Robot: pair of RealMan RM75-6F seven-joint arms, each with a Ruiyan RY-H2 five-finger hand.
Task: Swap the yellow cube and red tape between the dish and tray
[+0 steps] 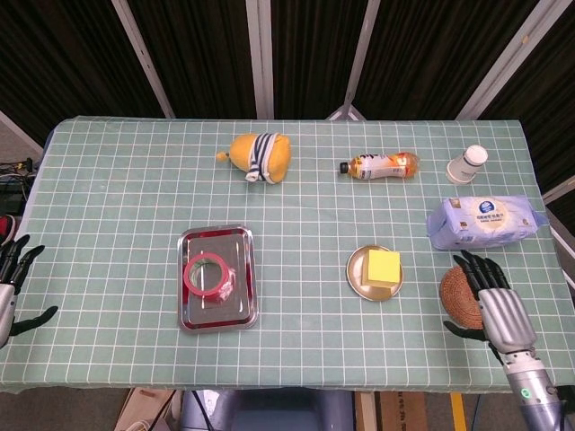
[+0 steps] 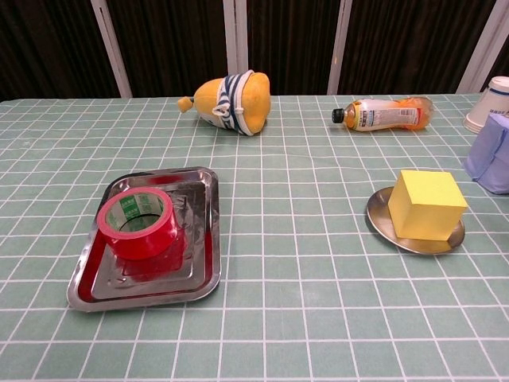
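Observation:
The yellow cube (image 1: 382,267) (image 2: 425,204) sits on the round metal dish (image 1: 358,282) (image 2: 380,219) right of centre. A roll of red tape (image 1: 207,275) (image 2: 137,222) lies flat in the steel tray (image 1: 244,303) (image 2: 200,280) left of centre. My right hand (image 1: 494,305) hovers open over the table's right front, fingers spread above a woven coaster, well right of the dish. At the far left edge, off the table, my left hand (image 1: 11,280) is open and holds nothing. Neither hand appears in the chest view.
A yellow plush toy (image 1: 259,157) and an orange drink bottle (image 1: 381,165) lie at the back. A paper cup (image 1: 467,164) and a pack of wipes (image 1: 486,222) sit at the right. The woven coaster (image 1: 461,294) lies under my right hand.

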